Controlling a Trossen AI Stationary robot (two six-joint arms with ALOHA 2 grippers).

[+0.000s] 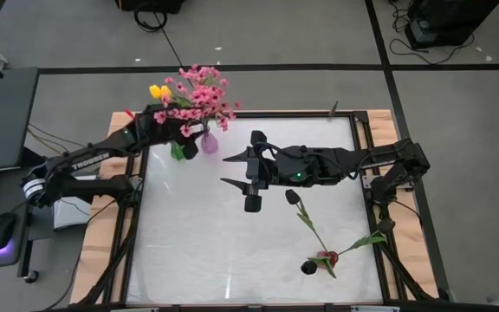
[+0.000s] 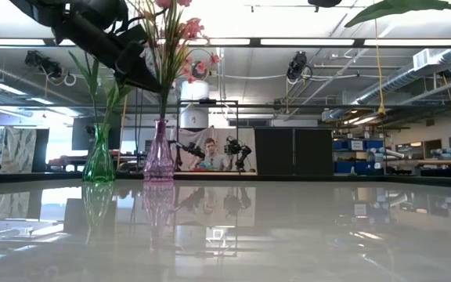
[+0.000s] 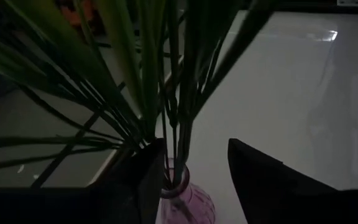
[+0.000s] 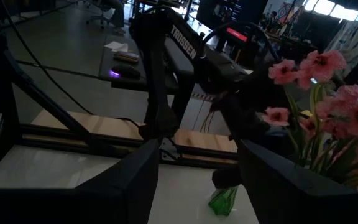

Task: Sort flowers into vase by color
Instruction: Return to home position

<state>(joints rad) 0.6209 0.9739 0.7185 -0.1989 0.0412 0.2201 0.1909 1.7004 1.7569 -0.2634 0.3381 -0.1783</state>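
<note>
Three vases [image 2: 99,160] [image 2: 159,157], three dark tulips [image 1: 294,198] [image 1: 308,268] in the red one, left fingers [image 3: 135,183] spread around pink stems [image 3: 179,142], right fingers [image 4: 126,186] spread, empty

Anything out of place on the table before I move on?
No: dark tulips stand in the red vase on the right side of the table. The purple vase and green vase stand upright; the left hand is open around the stems of the pink flowers, the right hand hovers open mid-table.

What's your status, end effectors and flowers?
Left end effector open around pink flowers' stems at purple vase. Right end effector open, empty, above table centre. Dark tulips stand in the red vase.
</note>
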